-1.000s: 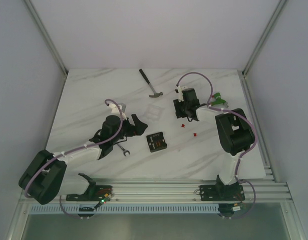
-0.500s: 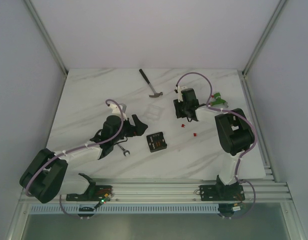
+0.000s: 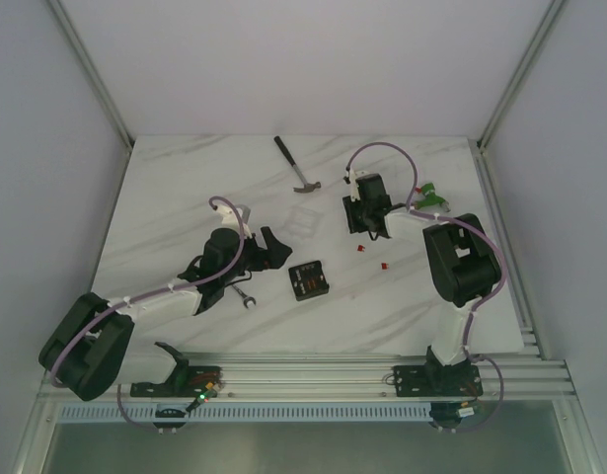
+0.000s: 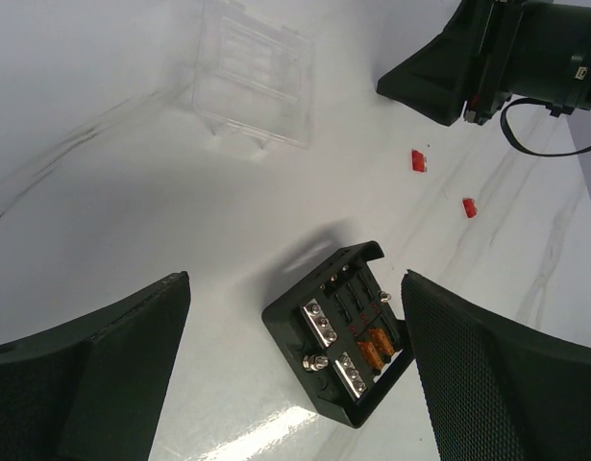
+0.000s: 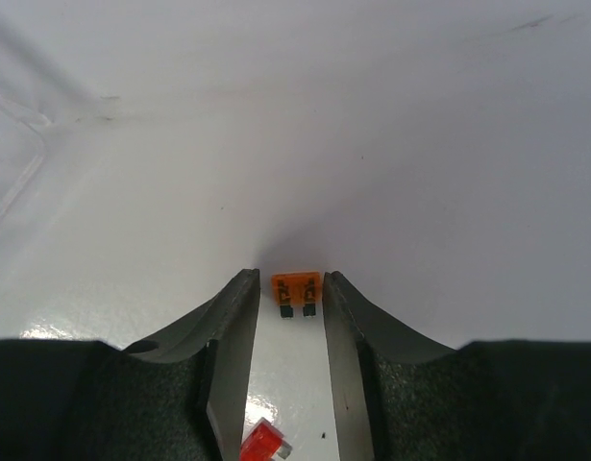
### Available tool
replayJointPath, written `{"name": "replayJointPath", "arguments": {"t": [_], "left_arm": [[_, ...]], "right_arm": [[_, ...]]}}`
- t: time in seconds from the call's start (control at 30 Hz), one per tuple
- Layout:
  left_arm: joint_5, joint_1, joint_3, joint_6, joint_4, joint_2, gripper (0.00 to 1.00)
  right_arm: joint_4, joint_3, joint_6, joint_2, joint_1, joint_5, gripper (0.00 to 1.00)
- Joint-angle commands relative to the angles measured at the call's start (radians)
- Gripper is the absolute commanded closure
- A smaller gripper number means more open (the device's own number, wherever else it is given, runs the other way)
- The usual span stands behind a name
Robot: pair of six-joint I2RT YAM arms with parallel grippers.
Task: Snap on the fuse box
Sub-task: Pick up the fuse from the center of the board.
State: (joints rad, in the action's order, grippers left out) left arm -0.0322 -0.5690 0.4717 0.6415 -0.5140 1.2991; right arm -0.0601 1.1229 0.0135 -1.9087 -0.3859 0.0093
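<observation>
The fuse box (image 3: 308, 279), a small black square box with orange fuses in its top, lies uncovered on the table. In the left wrist view it (image 4: 343, 331) lies between and just beyond my wide-open fingers. My left gripper (image 3: 273, 247) is open and empty to its left. A clear plastic cover (image 3: 303, 218) lies farther back and also shows in the left wrist view (image 4: 252, 86). My right gripper (image 3: 362, 222) is low over the table. In the right wrist view its gripper (image 5: 295, 283) stands narrowly apart around a small orange fuse (image 5: 296, 292), with a sliver of gap on each side.
A hammer (image 3: 298, 168) lies at the back. A wrench (image 3: 246, 296) lies by the left arm. A green-and-red connector (image 3: 429, 195) sits at the right. Loose red fuses (image 3: 384, 265) lie right of the box, two in the left wrist view (image 4: 419, 160), one under the right fingers (image 5: 261, 444).
The left arm has shifted very slightly. The fuse box, the cover and the right gripper stay where they were.
</observation>
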Motion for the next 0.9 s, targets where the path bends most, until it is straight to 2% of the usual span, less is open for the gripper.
{"name": "replayJointPath", "arguments": {"t": [0.0,0.5,0.87], "left_arm": [[0.003,-0.004,0.026,-0.013,-0.012,0.003,0.0],[-0.01,-0.007,0.028,-0.017,-0.015,0.002,0.0],[-0.021,-0.012,0.036,-0.019,-0.025,0.012,0.01]], "right_arm": [[0.062,0.035,-0.008,-0.026,-0.004,0.022,0.61],[0.134,0.085,-0.028,-0.073,-0.004,0.004,0.62],[0.143,0.075,-0.01,-0.035,-0.008,0.009,0.68]]}}
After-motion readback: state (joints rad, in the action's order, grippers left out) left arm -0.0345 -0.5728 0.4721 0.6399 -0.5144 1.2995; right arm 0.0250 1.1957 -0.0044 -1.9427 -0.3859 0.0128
